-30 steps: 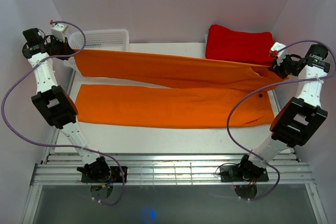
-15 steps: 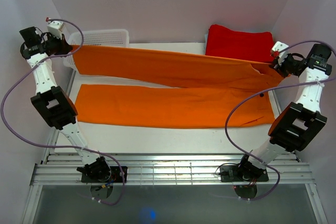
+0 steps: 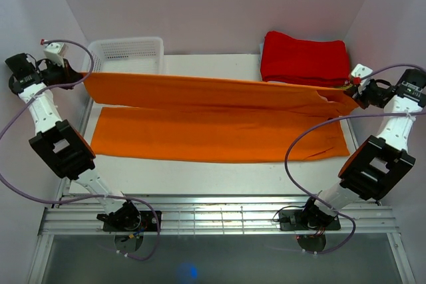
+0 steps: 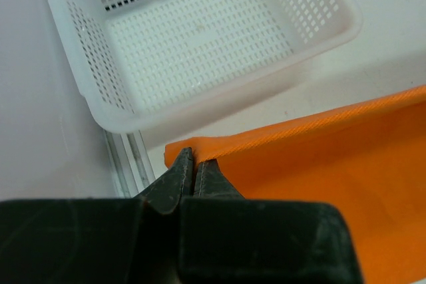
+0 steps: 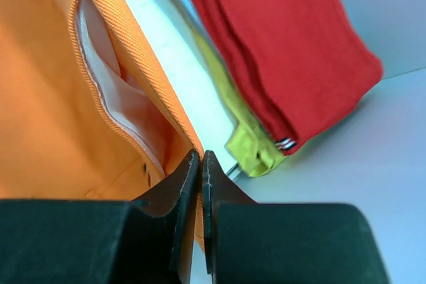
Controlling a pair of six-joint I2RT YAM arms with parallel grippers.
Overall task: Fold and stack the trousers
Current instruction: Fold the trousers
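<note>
1. Here, the left gripper (image 4: 193, 161) has its dark fingers pressed together on a hem corner of the bright orange soft cloth trousers (image 3: 213, 134), just in front of the white perforated plastic basket (image 4: 200, 108).
2. The right gripper (image 5: 201, 159) is likewise pinched shut on the waistband edge, beside the pale pocket lining. The folded red cloth stack (image 5: 279, 44), with a yellow-green cloth (image 5: 247, 143) under it, is close by.
3. Between the two grips, one leg stretches as a taut band across the back of the white desk (image 3: 200, 179) and appears lifted off the surface. The other leg lies flat on the desk in front of it, reaching nearly from side to side.
4. As I judge it, the cloth is light and limp, with no stiffness of its own. It will sag wherever it is unsupported and holds a straight line only under tension from both ends.
5. The weave looks fairly grippy rather than slick, yet a thin pinch on one layer could slip if the arms pull apart too hard.
6. The best holds are the thicker sewn parts: the hem corner on the left and the waistband seam on the right, as now. Gripping mid-leg would likely bunch the cloth.
7. To lay the raised leg over the flat one, both ends should travel together toward the near edge so the fold lands even.
</note>
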